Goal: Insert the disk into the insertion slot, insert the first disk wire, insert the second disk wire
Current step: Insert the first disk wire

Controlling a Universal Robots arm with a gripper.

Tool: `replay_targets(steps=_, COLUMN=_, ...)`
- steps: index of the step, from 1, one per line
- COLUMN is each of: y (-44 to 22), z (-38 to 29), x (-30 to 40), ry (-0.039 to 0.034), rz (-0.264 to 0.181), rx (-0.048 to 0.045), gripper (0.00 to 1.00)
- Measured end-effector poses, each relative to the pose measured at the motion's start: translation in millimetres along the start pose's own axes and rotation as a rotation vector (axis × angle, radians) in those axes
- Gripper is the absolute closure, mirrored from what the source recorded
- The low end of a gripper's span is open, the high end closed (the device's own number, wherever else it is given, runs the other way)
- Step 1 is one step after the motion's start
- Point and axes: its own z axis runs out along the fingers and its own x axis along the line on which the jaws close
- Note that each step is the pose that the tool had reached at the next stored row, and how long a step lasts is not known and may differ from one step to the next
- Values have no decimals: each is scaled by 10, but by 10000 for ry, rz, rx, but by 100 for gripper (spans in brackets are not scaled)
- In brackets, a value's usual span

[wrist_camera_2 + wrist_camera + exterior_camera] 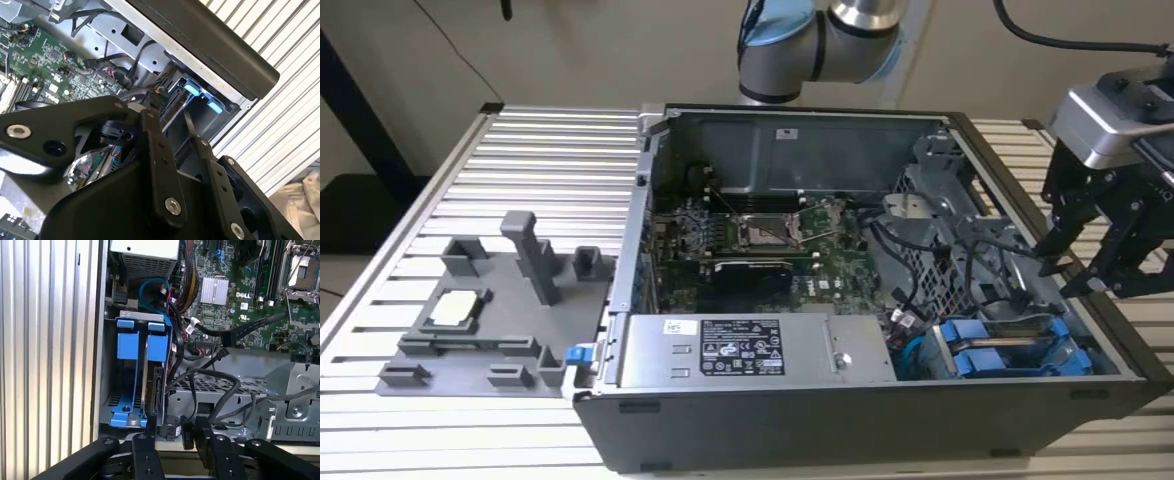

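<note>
Seated on edge in its blue carrier inside the bay: the disk, at five o'clock of the case in the exterior view. Just beside it, toward the board, loose black cables; cannot tell whether any is plugged in. At three o'clock of the case, over its wall, the gripper, part open, holding nothing.

Inside the computer case the disk stands in the bay near the power-supply box, and my gripper hangs above the case's wall by that bay.
</note>
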Motion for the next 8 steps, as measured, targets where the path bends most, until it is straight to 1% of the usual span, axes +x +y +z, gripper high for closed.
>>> replay_targets(steps=1, y=-1, z=0, x=0, ry=0, rz=0, rx=0, gripper=62)
replay_targets(steps=2, y=-1, z=0, x=0, ry=0, rz=0, rx=0, gripper=74)
replay_targets(steps=3, y=-2, z=0, x=0, ry=0, rz=0, rx=0, gripper=74)
replay_targets(steps=4, y=-3, z=0, x=0, ry=0, rz=0, rx=0, gripper=81)
replay_targets(steps=8, y=-5, z=0, x=1, ry=0, rz=0, rx=0, gripper=81)
